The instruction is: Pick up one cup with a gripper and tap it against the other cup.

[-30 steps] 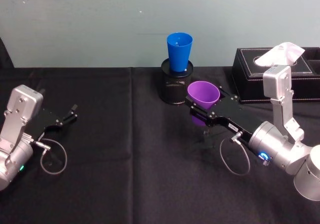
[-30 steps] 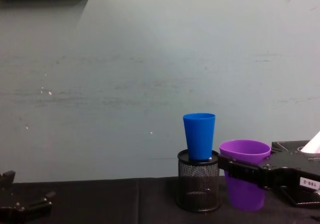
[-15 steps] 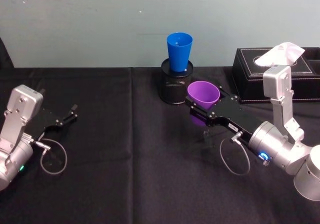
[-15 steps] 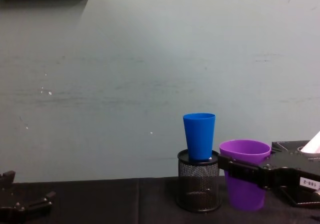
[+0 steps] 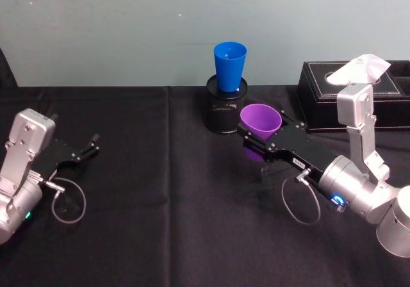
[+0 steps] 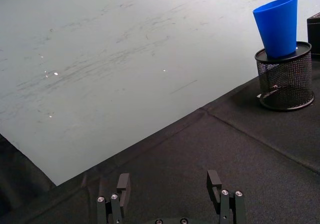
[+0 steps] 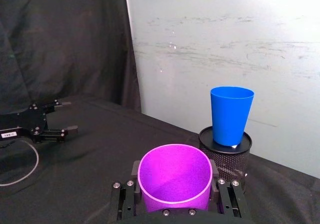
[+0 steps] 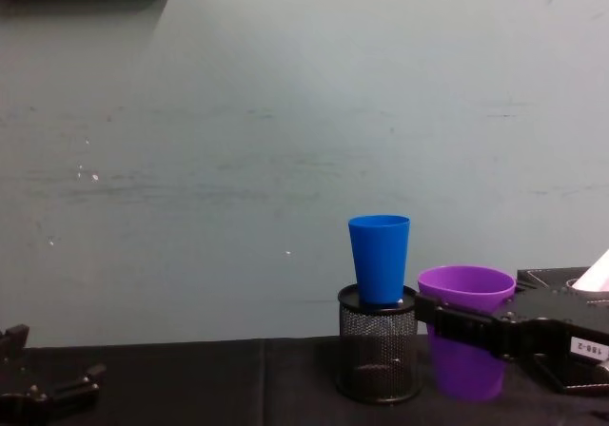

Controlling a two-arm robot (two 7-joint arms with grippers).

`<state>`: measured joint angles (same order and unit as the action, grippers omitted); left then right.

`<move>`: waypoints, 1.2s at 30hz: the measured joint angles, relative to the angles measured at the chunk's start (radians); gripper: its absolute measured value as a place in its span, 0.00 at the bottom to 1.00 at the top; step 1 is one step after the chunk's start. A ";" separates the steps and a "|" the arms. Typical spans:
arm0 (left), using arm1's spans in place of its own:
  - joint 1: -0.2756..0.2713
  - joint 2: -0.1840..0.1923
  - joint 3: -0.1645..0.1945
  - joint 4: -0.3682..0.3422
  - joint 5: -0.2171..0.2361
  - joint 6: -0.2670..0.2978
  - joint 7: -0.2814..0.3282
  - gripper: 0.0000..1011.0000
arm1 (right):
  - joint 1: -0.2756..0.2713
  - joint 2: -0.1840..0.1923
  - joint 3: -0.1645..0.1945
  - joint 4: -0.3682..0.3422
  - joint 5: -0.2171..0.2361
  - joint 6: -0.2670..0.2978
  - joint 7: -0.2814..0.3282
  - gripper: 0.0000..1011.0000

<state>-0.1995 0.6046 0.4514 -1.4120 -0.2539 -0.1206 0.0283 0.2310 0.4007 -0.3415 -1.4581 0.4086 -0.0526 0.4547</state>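
The purple cup [image 5: 260, 122] is held upright in the right claw [image 5: 264, 132], whose two flat fingers are closed against its sides about halfway up. The pick-up is therefore judged done or nearly so, though it cannot be told whether the base is clear of the tabletop [image 5: 160, 210]. The tap is judged not yet made. The cup is seen just beside the mesh pen holder [image 5: 224, 115], to the holder's right and on the robot's side of it, and a gap is left between it and the blue cup [image 5: 230, 66]. What remains is for the purple cup to be raised and brought toward the holder until the two walls meet. This should be done lightly, since the blue cup looks only loosely seated and could be knocked over.

Of the containers, the largest is the black tissue box [image 5: 359, 98], set to the right of the holder, with a white tissue drawn up out of its slot. The left claw [image 6: 168, 181] is parked well to the left of the holder, low over the tabletop, its fingers spread with nothing between them. The holder carries the blue cup upright on its flat, closed top. The purple cup is shown empty in the right wrist view, and the blue cup looks empty from above.
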 joint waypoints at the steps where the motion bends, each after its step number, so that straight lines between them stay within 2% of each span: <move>1: 0.000 0.000 0.000 0.000 0.000 0.000 0.000 0.99 | 0.000 0.000 0.000 0.000 0.000 0.000 0.000 0.73; 36: 0.000 0.000 0.000 0.000 0.000 0.000 0.000 0.99 | 0.000 0.000 0.000 0.000 0.000 0.000 0.000 0.73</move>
<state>-0.1995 0.6047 0.4514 -1.4120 -0.2539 -0.1205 0.0283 0.2309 0.4007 -0.3415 -1.4582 0.4086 -0.0527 0.4547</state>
